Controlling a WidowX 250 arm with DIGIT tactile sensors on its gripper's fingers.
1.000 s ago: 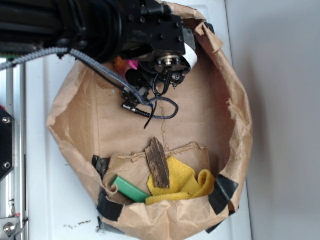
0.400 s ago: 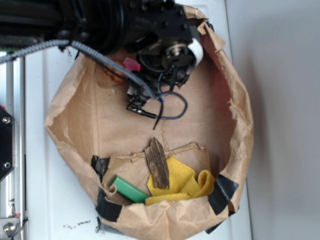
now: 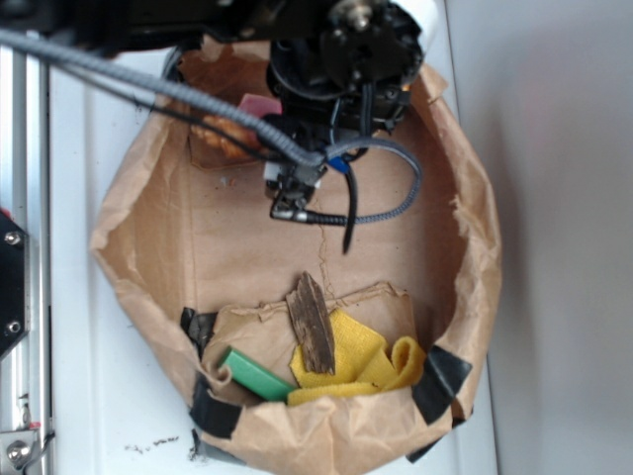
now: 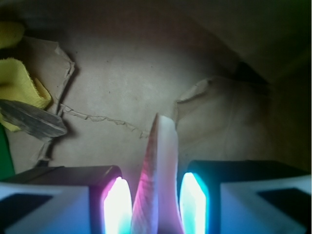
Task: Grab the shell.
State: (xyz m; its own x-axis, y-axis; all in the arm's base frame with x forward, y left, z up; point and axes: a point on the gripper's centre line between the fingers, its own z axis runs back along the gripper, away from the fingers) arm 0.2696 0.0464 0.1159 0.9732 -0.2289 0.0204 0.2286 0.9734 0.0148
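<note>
apparently the black robot gripper has its glowing pads closed narrowly on the pale tapering point of the glossy orange-brown spiral shell, held above the crumpled brown paper bag; its best course looks like a firm squeeze and a straight, slow lift.

crumpled matt paper bag, rough wood piece

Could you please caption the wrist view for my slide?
Gripper fingers flank the shell's tapered tip above the paper bag floor.
</note>
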